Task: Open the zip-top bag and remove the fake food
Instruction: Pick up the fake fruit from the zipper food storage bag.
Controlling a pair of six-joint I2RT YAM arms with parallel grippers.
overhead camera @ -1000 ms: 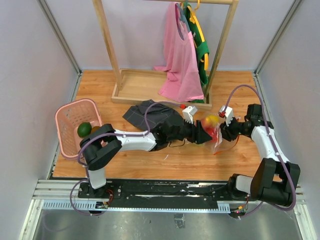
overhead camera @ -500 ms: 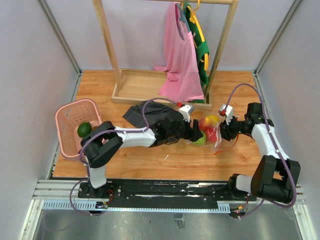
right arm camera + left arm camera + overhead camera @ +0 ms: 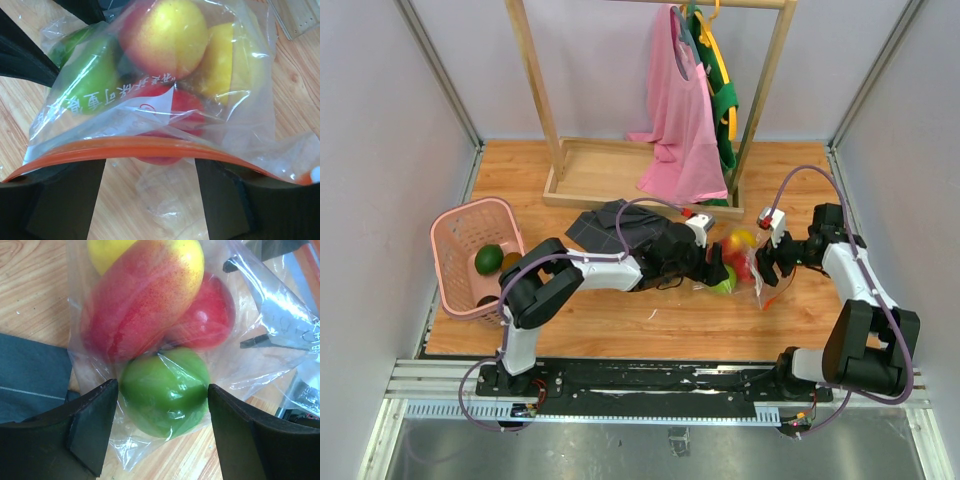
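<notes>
The zip-top bag (image 3: pixel 752 275) lies on the wooden table between my two grippers, with red, yellow, lime green and red-yellow fake food inside. My left gripper (image 3: pixel 713 268) is open, its jaws (image 3: pixel 161 427) straddling the lime green fruit (image 3: pixel 165 390) through the plastic. The mango-shaped fruit (image 3: pixel 140 300) and a red fruit (image 3: pixel 207 315) lie beyond it. My right gripper (image 3: pixel 767 272) is open at the bag's mouth (image 3: pixel 150 200). The orange-red zip strip (image 3: pixel 135 146) lies across both its fingers. The white label (image 3: pixel 147 95) faces the right wrist camera.
A pink slotted basket (image 3: pixel 448 270) at the left holds a dark green fruit (image 3: pixel 488 258) and brownish ones. A grey checked cloth (image 3: pixel 620 228) lies under my left arm. A wooden clothes rack (image 3: pixel 582 180) with a pink garment (image 3: pixel 680 130) stands behind.
My left gripper has come down and slightly to the left, its jaws straddling the green fruit. My right gripper has opened wider.
</notes>
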